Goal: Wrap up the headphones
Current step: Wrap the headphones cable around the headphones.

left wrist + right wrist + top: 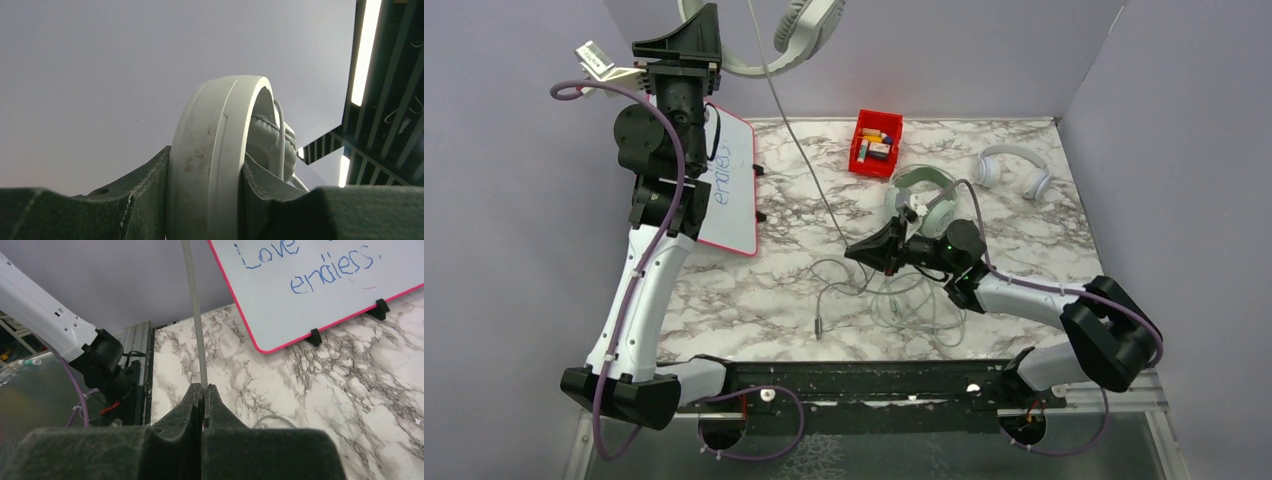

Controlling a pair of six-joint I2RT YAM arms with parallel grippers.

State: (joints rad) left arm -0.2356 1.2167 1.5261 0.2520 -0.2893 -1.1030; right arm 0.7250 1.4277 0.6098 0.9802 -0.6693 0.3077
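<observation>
Barely started, I judge: the left end effector [206, 156] clamps the grey-white headset [809, 28] high above the table [1044, 300], the right end effector [203, 388] pinches its dangling cable [192, 300], none wound yet, while the mint-green headset [927, 200] and white headset [1014, 168] lie waiting.

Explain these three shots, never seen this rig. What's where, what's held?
Two robot arms are bolted to a marble table. One view looks down from above; the others sit on each wrist. The left arm reaches up, its jaws clamped on the band of a grey-white headset. The right arm has its jaws shut on that headset's cable. On the table: a mint-green headset, a white headset, a red bin, a whiteboard and loose cable.
</observation>
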